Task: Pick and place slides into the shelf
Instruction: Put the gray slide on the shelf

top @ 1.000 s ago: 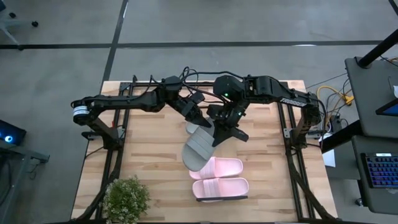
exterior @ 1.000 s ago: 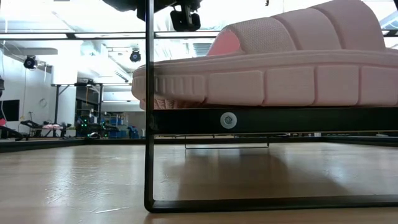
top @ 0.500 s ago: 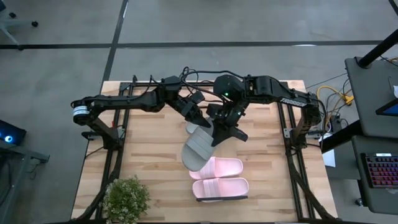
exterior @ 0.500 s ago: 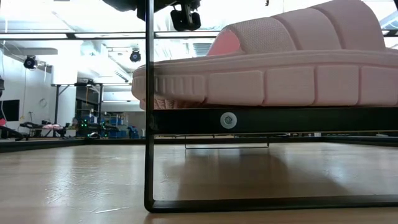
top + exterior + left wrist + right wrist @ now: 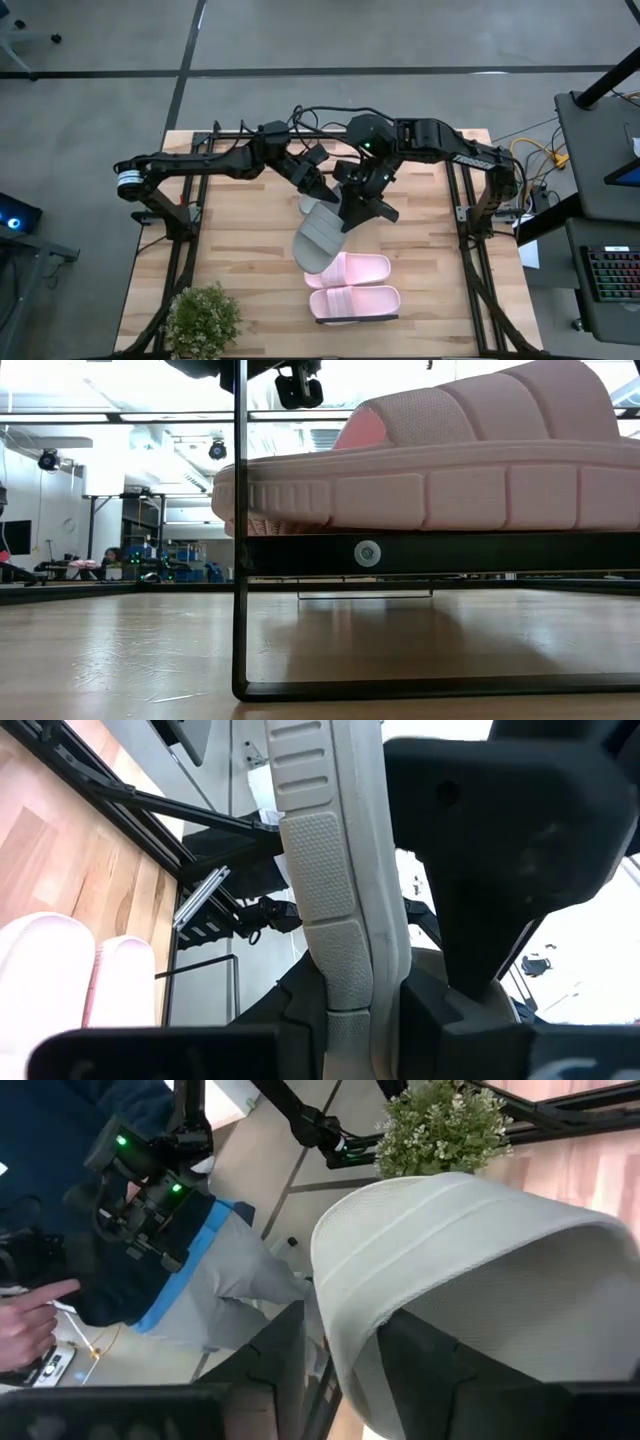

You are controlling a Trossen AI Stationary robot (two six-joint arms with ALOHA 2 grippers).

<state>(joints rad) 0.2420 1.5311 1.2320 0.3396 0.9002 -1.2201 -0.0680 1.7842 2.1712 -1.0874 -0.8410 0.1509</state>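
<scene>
Change is small and sits with the right arm: against the earlier high views, the right gripper (image 5: 364,204) has shifted slightly back toward the far edge of the table (image 5: 240,240), while the grey slide (image 5: 318,238) and the left arm show in the same place. The left gripper (image 5: 322,190) is clamped on that grey slide; its wrist view shows the ribbed sole edge pinched between the two dark fingers (image 5: 450,1010). In the right wrist view the slide's wide strap (image 5: 450,1240) stands between that arm's own fingers, but whether they pinch it or have let go I cannot tell. My reading: this is a hand-over or a re-grip between the arms, the right one perhaps easing off, so the slide's weight likely rests with the left. The slide hangs tilted mid-table, toe end near the pink pair, not yet on the shelf (image 5: 480,553). Counts: pink slides, two, one (image 5: 352,268) beside the other (image 5: 357,301), both lying on the shelf near the front edge; the low view shows one resting on the dark shelf rail. Grey slides, one sure; a pale patch just under the left gripper may be the second, but I cannot confirm it. Arms, two. Potted plant (image 5: 203,318), one, at the near left corner. Person (image 5: 150,1270), one, beyond the table in the right wrist view.
</scene>
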